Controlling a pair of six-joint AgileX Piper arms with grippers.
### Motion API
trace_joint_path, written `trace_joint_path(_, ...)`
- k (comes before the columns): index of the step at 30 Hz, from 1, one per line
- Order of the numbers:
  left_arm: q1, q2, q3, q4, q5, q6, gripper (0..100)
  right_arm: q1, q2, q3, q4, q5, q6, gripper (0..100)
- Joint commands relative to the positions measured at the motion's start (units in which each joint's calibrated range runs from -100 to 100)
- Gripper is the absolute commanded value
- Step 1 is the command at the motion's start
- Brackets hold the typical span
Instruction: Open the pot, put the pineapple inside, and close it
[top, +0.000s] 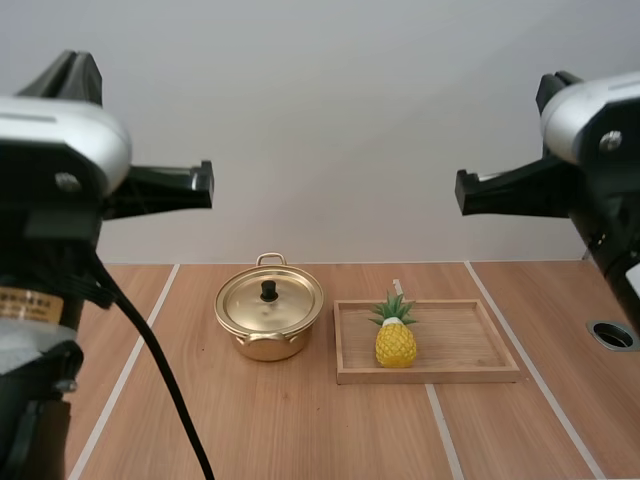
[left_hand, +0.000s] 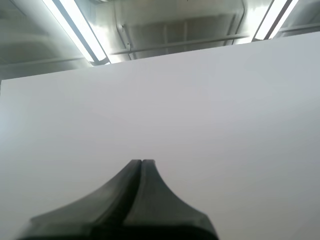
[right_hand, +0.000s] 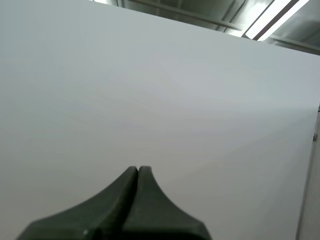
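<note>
Evidently we have not yet begun: opening the pot (top: 265, 345) is the step in hand.
Nearest us, our left end effector (top: 203, 186) and right end effector (top: 463, 191) hang high above the bench (top: 300, 430), each with fingers pressed together on nothing. Farther out, toward the middle of the bench, the pot sits with its lid (top: 290, 305) on, just beside the wooden tray (top: 470, 374), where the pineapple (top: 396, 340) lies toward the tray's left end. Next, we judge, one end effector must spread, descend and pinch the lid's black knob (top: 268, 290).

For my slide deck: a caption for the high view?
Both shut, left gripper and right gripper hover above the table; lidded pot beside pineapple lying in wooden tray.
</note>
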Motion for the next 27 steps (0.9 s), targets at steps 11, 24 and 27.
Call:
trace_joint_path(11,-0.06,19.27,-27.7,-1.67,27.84,-0.88,0,-0.22,16.83,-21.78,-0.49,15.29,1.53,0)
trace_joint_path(24,-0.06,37.81,-51.08,-26.8,68.5,20.99,0,-3.44,29.8,-32.49,2.44,29.68,1.53,0)
trace_joint_path(27,-0.06,41.01,-53.22,-26.8,74.82,21.08,0,-3.53,31.68,-32.66,2.31,34.61,1.43,0)
